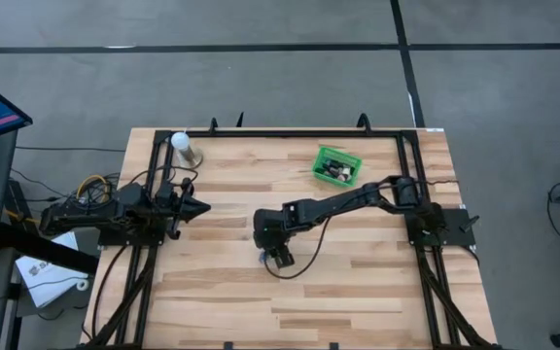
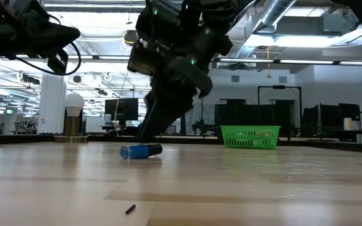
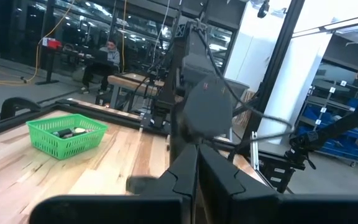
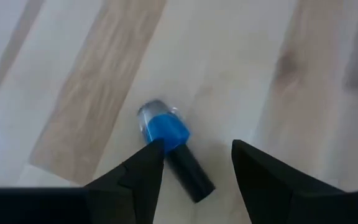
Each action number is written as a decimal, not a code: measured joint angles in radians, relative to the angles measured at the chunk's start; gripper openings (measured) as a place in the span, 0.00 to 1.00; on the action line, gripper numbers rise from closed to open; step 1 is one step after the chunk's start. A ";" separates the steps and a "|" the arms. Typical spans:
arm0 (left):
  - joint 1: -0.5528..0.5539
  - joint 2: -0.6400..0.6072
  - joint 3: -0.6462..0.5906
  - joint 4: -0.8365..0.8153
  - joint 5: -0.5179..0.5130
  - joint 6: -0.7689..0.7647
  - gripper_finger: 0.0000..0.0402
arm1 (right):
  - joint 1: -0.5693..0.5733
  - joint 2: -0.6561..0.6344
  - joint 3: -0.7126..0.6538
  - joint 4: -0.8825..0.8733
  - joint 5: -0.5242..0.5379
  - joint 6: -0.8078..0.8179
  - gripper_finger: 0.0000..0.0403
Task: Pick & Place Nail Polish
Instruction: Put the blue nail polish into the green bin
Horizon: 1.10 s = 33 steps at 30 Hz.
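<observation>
A blue nail polish bottle (image 4: 166,138) with a dark cap (image 4: 191,175) lies on its side on the wooden table near its middle. It also shows in the low view (image 2: 140,151). My right gripper (image 4: 197,152) is open, low over it and pointing down. The cap lies between the fingers and the blue body is beside one fingertip. The same gripper shows in the high view (image 1: 278,255). My left gripper (image 3: 197,180) is shut and empty, held above the table's left side (image 1: 197,206). My right gripper comes from above with its fingers apart. One fingertip (image 4: 149,155) shows right beside the bottle's blue body (image 4: 166,134). I cannot tell whether it touches. The bottle lies flat on the table.
A green basket (image 1: 338,165) with several small bottles stands near the back edge, a little right of the middle; it also shows in the low view (image 2: 250,137). A white ball-topped stand (image 1: 185,148) is at the far left. A tiny dark bit (image 2: 131,208) lies near the front edge.
</observation>
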<state>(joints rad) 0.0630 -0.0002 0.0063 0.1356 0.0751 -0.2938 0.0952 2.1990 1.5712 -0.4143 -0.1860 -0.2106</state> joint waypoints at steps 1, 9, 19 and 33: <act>0.000 0.000 0.000 0.000 0.000 0.000 0.02 | 0.000 0.006 -0.001 -0.006 -0.011 0.003 0.45; 0.000 0.000 0.000 -0.001 0.000 0.000 0.02 | 0.011 0.028 0.000 -0.050 0.001 0.001 0.43; 0.000 0.000 0.000 -0.001 0.000 0.000 0.02 | 0.007 0.026 0.000 -0.085 -0.001 0.128 0.15; 0.000 0.000 0.000 -0.001 0.000 0.000 0.02 | -0.050 -0.121 -0.006 -0.106 0.003 0.211 0.11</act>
<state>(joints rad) 0.0629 -0.0002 0.0063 0.1345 0.0750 -0.2937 0.0453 2.0779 1.5649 -0.5202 -0.1830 0.0007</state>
